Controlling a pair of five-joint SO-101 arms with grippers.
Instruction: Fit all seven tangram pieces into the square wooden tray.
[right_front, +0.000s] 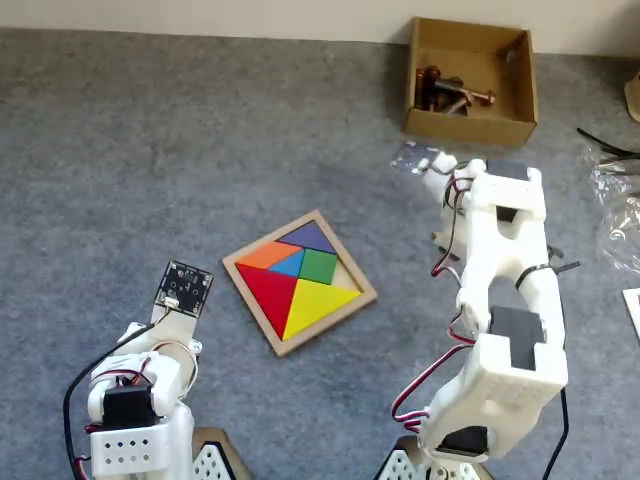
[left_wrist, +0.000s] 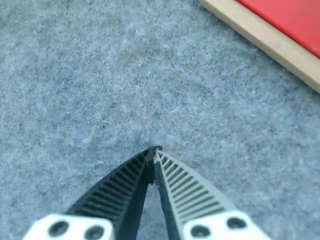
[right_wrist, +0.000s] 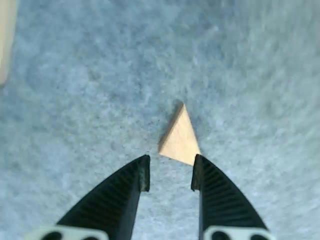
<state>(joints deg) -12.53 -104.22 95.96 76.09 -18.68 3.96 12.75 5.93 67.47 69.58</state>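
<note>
The right arm stretches forward, its hand (right_wrist: 170, 172) low over the grey desk (right_front: 120, 150), fingers parted and empty, with a small pale triangle piece (right_wrist: 180, 135) lying just ahead of them. The left hand (left_wrist: 154, 152) is pinched closed near the wooden tray (left_wrist: 260, 32).

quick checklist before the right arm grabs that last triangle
1. Right tool open: ok.
2. Wooden triangle flat on the carpet, roughly in line with the tool's gap: ok.
3. Free slot in the tray, beside the green piece: ok.
4. Left tool shut, off the tray: ok.
5. Triangle's turn matches the slot: cannot tell.
</note>
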